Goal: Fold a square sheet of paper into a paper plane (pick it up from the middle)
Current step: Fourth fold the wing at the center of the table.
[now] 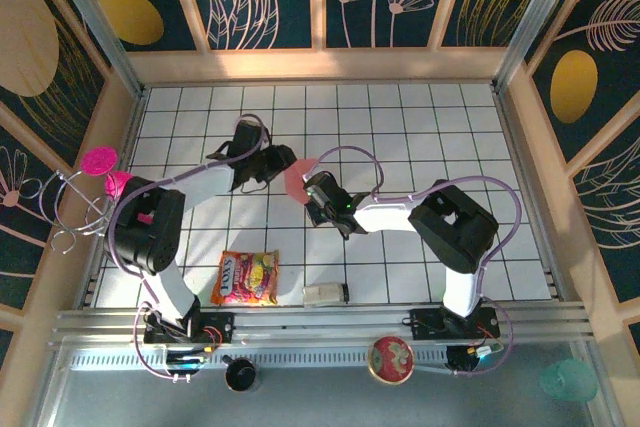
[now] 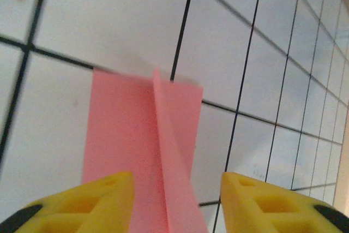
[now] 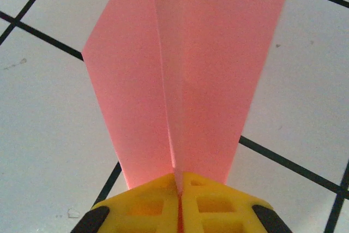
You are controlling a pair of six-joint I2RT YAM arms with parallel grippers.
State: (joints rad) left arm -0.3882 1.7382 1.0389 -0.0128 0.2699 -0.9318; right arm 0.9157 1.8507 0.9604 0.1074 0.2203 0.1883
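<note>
At the bottom of the top view the snack packet (image 1: 245,277) lay on the bench (image 1: 420,117), well apart from the work. Higher up, at mid-frame, both arms met over the paper plane (image 1: 297,179). In its wrist view the right hand (image 3: 179,186) was clamped tight on the centre crease at the frame's lower edge, with the pink flaps fanning toward the top. The left hand (image 2: 175,184) stood half wide astride the folded strip, gripping nothing. This looked like a late fold, shaping the wings. Next, the left hand would probably need to close on one flap and press it down against the pinned keel.
</note>
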